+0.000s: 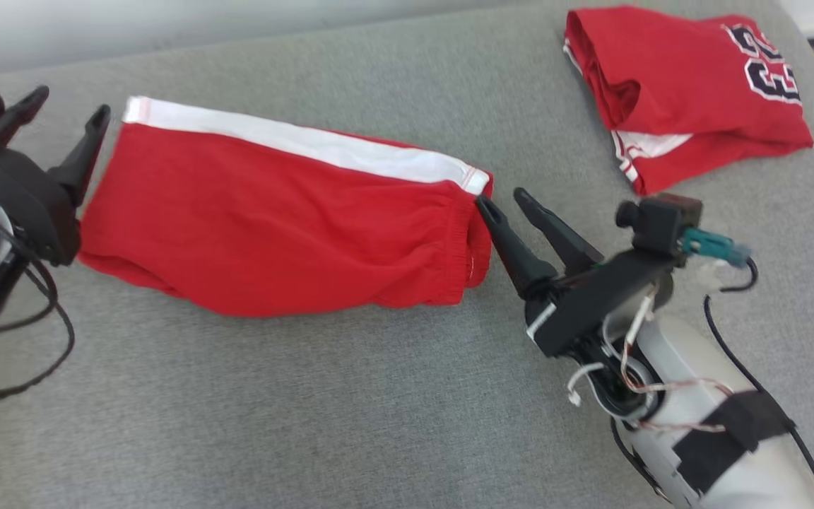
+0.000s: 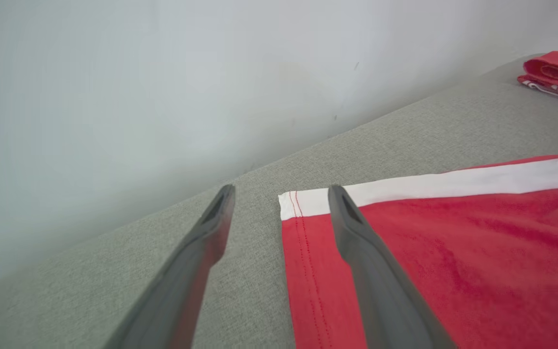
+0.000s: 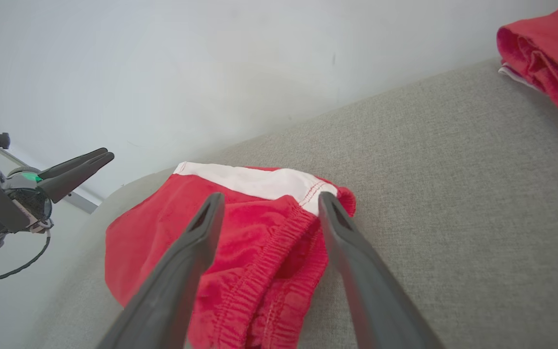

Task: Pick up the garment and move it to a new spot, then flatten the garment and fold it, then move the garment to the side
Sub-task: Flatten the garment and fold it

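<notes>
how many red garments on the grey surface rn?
2. Red shorts with a white stripe lie in the middle, between the left claw and right claw. A folded red jersey sits at the far right. None seems hidden.

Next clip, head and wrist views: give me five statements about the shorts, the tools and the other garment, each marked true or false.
1. The left tool and right tool both stand open, clamping no cloth. True.
2. The red shorts hang in the air between the tools. False: they lie folded on the grey cushion.
3. A white stripe runs along the shorts' far edge. True.
4. The right tool is at the hem end of the shorts. False: it is at the elastic waistband; the left tool is at the hem end.
5. The numbered red jersey lies on top of the shorts. False: it lies apart from them, at the far right of the cushion.
</notes>
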